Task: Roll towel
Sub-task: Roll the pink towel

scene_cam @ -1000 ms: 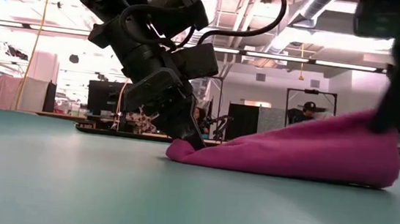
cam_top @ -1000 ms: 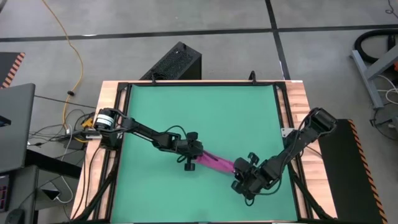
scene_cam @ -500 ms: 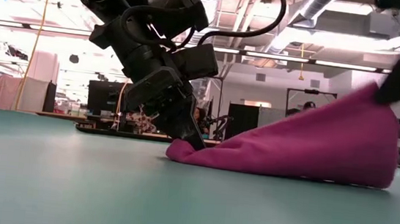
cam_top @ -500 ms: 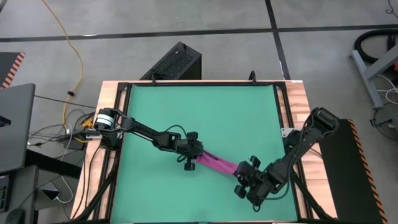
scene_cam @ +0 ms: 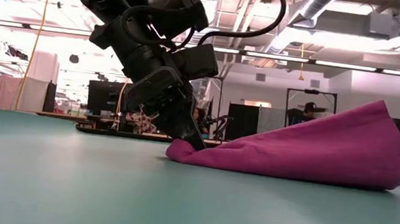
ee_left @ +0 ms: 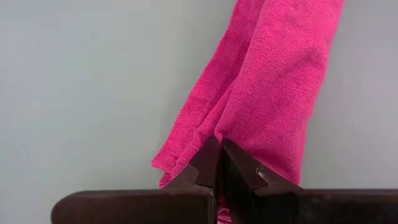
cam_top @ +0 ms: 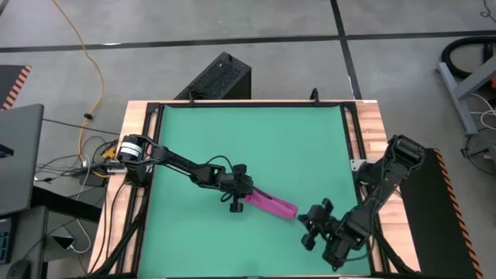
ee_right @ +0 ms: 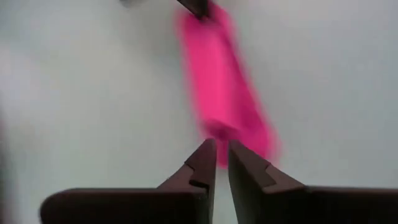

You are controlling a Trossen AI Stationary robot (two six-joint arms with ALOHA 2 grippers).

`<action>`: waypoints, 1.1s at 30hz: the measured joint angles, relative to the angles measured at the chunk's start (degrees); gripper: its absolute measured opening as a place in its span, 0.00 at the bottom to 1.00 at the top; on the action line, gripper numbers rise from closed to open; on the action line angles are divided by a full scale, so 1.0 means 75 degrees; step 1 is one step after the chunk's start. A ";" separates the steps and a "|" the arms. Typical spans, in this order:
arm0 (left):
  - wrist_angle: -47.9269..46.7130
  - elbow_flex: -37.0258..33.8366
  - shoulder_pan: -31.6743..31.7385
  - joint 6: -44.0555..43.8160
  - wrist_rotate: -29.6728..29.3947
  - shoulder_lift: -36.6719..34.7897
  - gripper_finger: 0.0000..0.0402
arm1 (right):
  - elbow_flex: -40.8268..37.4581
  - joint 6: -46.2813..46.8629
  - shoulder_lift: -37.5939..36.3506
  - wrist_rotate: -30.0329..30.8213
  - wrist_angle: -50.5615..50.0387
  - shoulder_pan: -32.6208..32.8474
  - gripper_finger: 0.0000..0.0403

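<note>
A magenta towel [cam_top: 271, 204] lies folded into a narrow strip on the green table mat [cam_top: 256, 139], running at an angle from near the mat's middle toward its front right part. The left gripper [cam_top: 239, 194] rests at the strip's left end, fingers [ee_left: 208, 163] closed tight on the cloth there — the left wrist view shows the two dark tips pressed together with the fabric pinched between them and bunching into creases just past them. In the low view the same gripper [scene_cam: 195, 142] points down to the mat with its tips buried in the towel's [scene_cam: 307, 148] low end, while the cloth's far end stands up in a soft peak, free of any hold.

The right gripper [cam_top: 316, 225] sits just beyond the towel's right end, apart from it and above the mat's front right area. Its fingers [ee_right: 205, 163] stand nearly together with only a thin gap between them and nothing in it — the towel [ee_right: 224, 102] shows farther off in that wrist view, a blurred pink strip stretching away across the mat.
</note>
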 joint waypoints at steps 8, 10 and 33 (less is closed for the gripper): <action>0.0017 -0.0003 0.0000 -0.0046 0.0003 0.0003 0.00 | 0.0009 -0.3941 0.0567 0.0113 0.2963 -0.1309 0.03; 0.0009 -0.0003 -0.0001 -0.0079 0.0003 0.0002 0.00 | 0.0009 -0.4192 0.0699 -0.0290 0.2972 -0.1677 0.03; -0.0952 0.0072 -0.0061 -0.0162 0.0504 -0.0737 0.00 | 0.0032 -0.2272 0.2724 -0.1016 0.1917 -0.2051 0.02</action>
